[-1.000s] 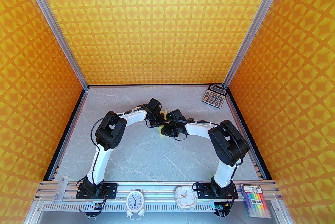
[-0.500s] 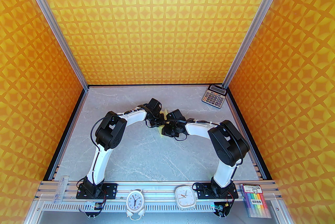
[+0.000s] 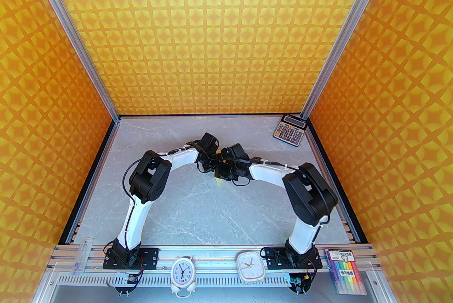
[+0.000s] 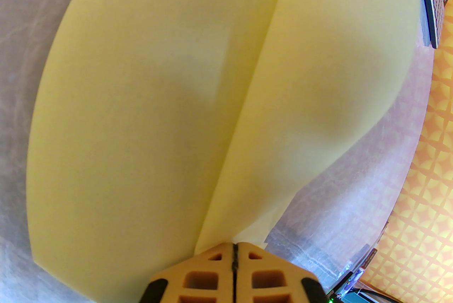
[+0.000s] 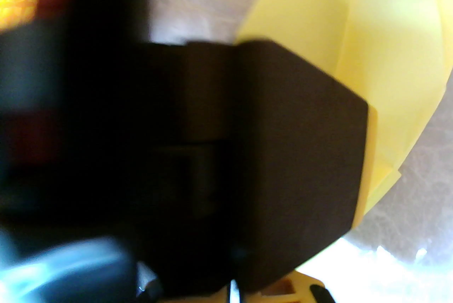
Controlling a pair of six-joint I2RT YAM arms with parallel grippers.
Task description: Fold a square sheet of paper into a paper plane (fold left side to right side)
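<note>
You have one paper (image 4: 141,100), partly folded, lying well nearer than and left of the one calculator (image 3: 289,129). Your left gripper (image 4: 234,254) has its jaws pressed together, pinching the corner of the paper's raised flap. Your right gripper (image 5: 233,292) is blurred and half hidden, so I cannot tell how its jaws stand. Two clocks (image 3: 182,273) and one marker pack (image 3: 346,271) sit far nearer than the calculator.

Paper (image 4: 141,100) pale yellow, plain. Table (image 3: 198,209) light grey, marble veins. Walls (image 3: 226,29) orange with yellow four-point star pattern. Posts (image 3: 70,29) silver. Arms (image 3: 132,220) white, black joints. Calculator (image 3: 289,130) grey, dark keys. Clocks (image 3: 182,273) white, black and red hands. Marker pack (image 3: 347,277) rainbow colours.
</note>
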